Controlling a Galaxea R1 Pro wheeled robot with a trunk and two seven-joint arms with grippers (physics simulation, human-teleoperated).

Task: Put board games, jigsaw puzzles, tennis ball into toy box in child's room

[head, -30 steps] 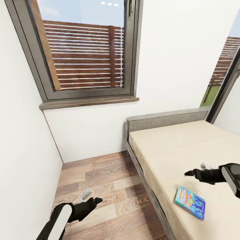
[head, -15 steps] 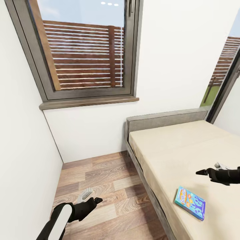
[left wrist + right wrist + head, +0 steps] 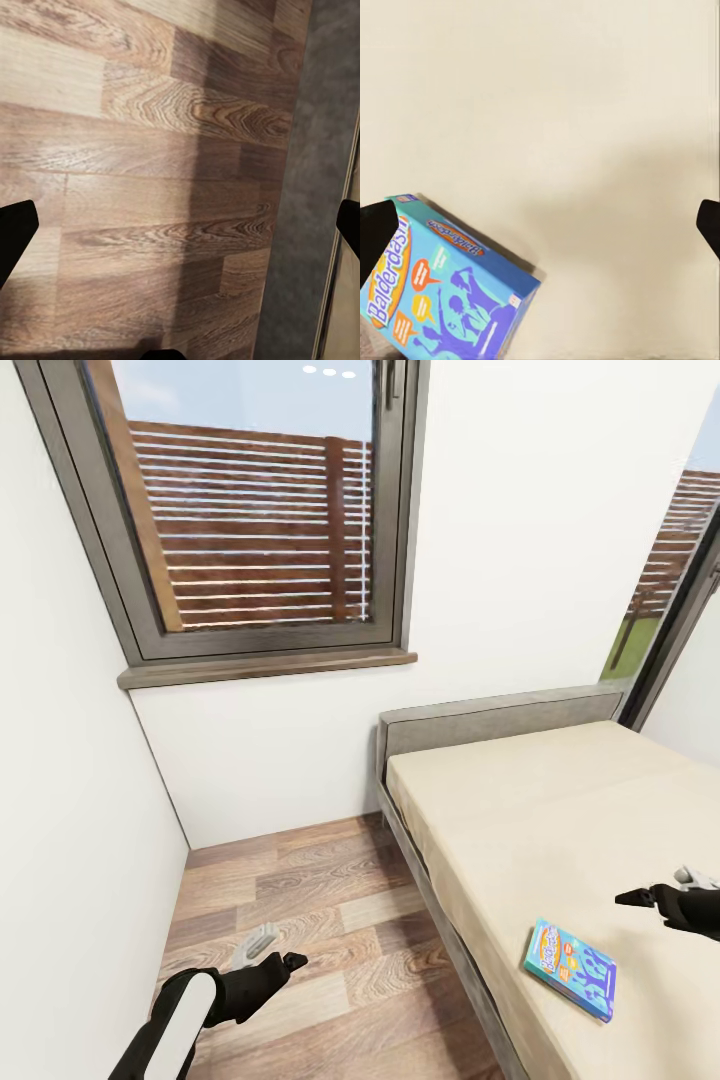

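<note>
Since the earlier pictures the right gripper (image 3: pixel 655 893) has drawn back toward the right edge of the head view, away from the middle of the bed; the left gripper (image 3: pixel 272 950) and the camera have not shifted.

The small blue printed board-game box (image 3: pixel 569 967) lies flat on the beige mattress of the grey-framed bed (image 3: pixel 520 810), near the bed's left side edge and well short of the headboard. The right gripper hangs above the mattress just beyond the box, not touching it, jaws spread and empty. The left gripper hovers low over the wood plank floor (image 3: pixel 300 900) beside the bed, jaws also parted, holding nothing.

By my reading the task is at an early stage — this box is not yet picked up, and nothing here shows a toy put away.

The right wrist view gives what the head view cannot: the box's lettering and blue figures (image 3: pixel 442 300) up close. The left wrist view shows floor planks and the bed's grey side (image 3: pixel 307 225) — no toy.
</note>
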